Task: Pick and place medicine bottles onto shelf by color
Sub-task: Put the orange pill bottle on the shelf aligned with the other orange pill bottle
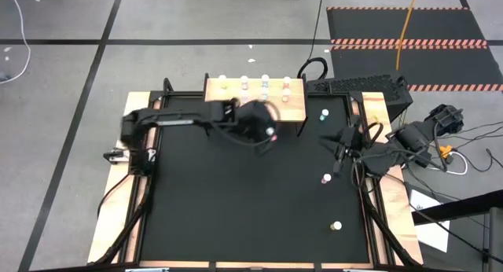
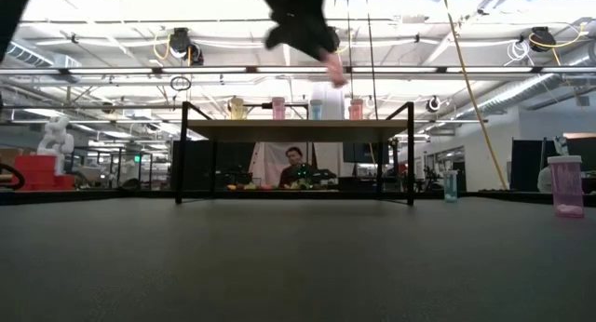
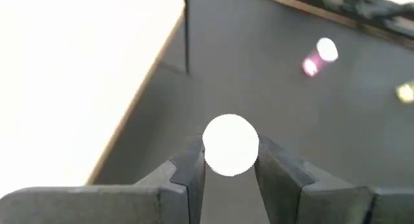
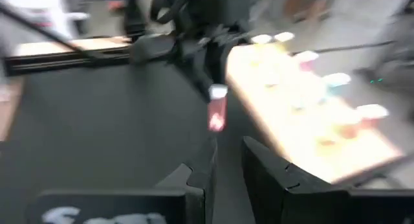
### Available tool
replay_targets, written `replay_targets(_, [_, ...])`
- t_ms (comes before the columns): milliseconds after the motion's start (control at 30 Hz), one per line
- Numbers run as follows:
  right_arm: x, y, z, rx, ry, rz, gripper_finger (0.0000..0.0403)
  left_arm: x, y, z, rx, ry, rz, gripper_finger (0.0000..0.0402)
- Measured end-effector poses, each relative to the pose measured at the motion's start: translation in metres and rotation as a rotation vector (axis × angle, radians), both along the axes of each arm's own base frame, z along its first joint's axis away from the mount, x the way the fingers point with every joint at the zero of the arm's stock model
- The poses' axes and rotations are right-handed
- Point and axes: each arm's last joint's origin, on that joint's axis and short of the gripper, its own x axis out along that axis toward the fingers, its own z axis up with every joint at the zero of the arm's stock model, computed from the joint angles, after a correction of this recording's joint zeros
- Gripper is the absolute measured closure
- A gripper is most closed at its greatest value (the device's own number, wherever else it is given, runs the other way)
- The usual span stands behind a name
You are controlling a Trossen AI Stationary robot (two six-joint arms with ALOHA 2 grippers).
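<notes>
Four bottles stand in a row on the shelf at the table's far edge. Left gripper hangs in the air just in front of the shelf, fingers clamped on a pink bottle with a white cap. Right gripper waits near the table's right side, fingers narrowly apart, holding nothing. Three more loose bottles sit on the black mat to the right.

A large open robotics lab or industrial workshop: bare grey concrete floor crossed by dark tape lines, a black floor mat edged in red-and-white hazard stripes at two o'clock, exposed ceiling beams with strip lights, loose cables at three o'clock beside the black-topped worktop.
</notes>
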Motion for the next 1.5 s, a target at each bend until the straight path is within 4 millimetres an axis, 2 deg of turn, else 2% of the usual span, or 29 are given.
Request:
replay_targets(133, [-0.01,-0.017,0.007,-0.076,-0.038,-0.113,0.0339,0.025,0.026,0.011,0.026,-0.008,0.007,0.0288])
replay_targets(333, [-0.026,-0.036,0.007,-0.002,-0.115,-0.217,0.0339,0.033,0.066,0.03,0.057,-0.056,-0.077,0.0288])
replay_targets(567, [-0.026,-0.045,-0.014,0.027,-0.238,-0.327,0.0339,0.032,0.11,0.02,0.042,-0.085,-0.141,0.0288])
replay_targets(700, [-0.022,-0.047,-0.023,0.021,-0.293,-0.338,0.0339,0.036,0.125,0.005,0.063,-0.055,-0.135,0.0288])
replay_targets(767, [-0.02,-0.048,-0.025,0.027,-0.32,-0.346,0.0339,0.04,0.128,-0.004,0.074,-0.031,-0.139,0.0285])
replay_targets(1000, [-0.02,-0.05,-0.027,0.032,-0.342,-0.362,0.0339,0.044,0.125,-0.015,0.064,0.015,-0.149,0.0268])
replay_targets(1500, [-0.029,-0.051,-0.025,0.106,-0.367,-0.299,0.0339,0.046,0.124,-0.012,0.102,-0.007,-0.14,0.0266])
